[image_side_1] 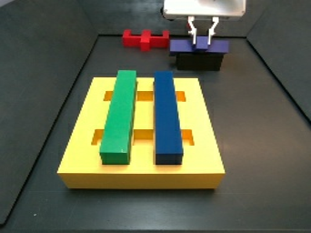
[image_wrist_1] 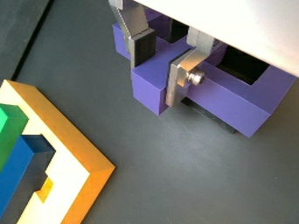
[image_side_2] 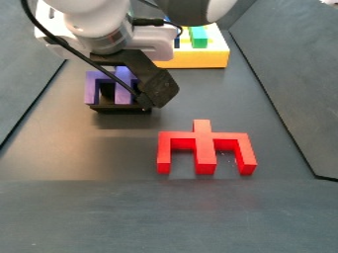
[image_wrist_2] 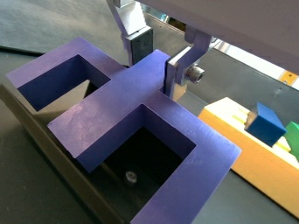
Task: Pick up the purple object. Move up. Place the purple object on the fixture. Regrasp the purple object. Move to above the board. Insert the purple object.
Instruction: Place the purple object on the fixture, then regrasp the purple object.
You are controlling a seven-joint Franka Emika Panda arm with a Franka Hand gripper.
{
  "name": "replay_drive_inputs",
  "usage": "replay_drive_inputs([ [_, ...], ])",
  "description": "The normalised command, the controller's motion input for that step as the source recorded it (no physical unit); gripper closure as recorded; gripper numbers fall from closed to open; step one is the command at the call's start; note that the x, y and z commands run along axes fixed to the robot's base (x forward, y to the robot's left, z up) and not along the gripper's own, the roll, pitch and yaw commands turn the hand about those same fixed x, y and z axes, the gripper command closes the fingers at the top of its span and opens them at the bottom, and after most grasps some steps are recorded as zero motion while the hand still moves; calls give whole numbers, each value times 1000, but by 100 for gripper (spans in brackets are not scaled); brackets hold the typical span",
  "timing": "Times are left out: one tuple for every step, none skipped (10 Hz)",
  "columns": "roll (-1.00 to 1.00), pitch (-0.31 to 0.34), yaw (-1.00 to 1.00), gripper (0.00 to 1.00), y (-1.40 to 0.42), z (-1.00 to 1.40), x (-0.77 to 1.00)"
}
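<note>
Dark desk floor (image_side_1: 255, 100): beyond the yellow slotted board (image_side_1: 144, 162), my end effector (image_wrist_1: 159, 63) grips the purple blocky piece (image_wrist_2: 131, 96) seated on the black bracket fixture (image_side_1: 198, 62).

The gripper (image_side_1: 203, 36) stands directly over the purple blocky piece (image_side_1: 195, 45), which rests on the black bracket fixture (image_side_1: 198, 62); the yellow slotted board (image_side_1: 79, 141) lies nearer the camera, the red notched block (image_side_1: 144, 38) beside the gripper.
</note>
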Motion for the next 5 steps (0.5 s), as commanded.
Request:
replay_drive_inputs([
  [0, 0, 0, 100, 0, 0, 0],
  [0, 0, 0, 0, 0, 0, 0],
  [23, 0, 0, 0, 0, 0, 0],
  [346, 11, 6, 0, -40, 120, 0],
  [646, 0, 3, 0, -74, 203, 0],
])
